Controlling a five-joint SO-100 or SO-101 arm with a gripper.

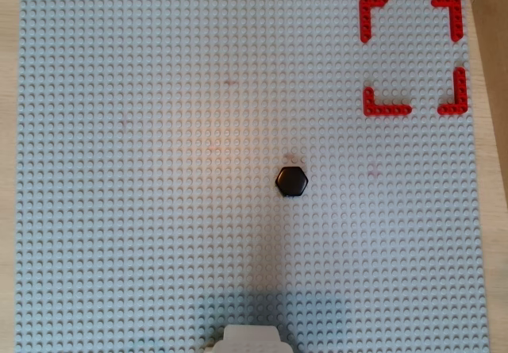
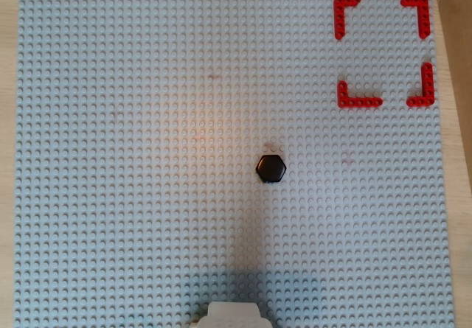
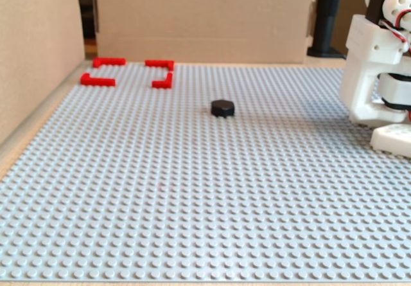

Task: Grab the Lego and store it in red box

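Nearest you in the fixed view, the grey studded baseplate (image 3: 192, 202) fills the foreground, and at its right edge you see only the white arm base (image 3: 376, 67); the gripper itself shows in no view, so you cannot tell how its jaws stand or whether they hold anything. Farther in, the Lego (image 3: 223, 108) lies flat on the baseplate, plain black face up, alone and untouched, near the plate's middle in both overhead views (image 1: 291, 181) (image 2: 271, 168). Beyond the Lego, well apart from it, you find the red box (image 3: 106, 80) at the baseplate's far left corner, which both overhead views show as the upper right corner (image 1: 386, 109) (image 2: 359, 102), beside brown cardboard walls (image 3: 199, 16).
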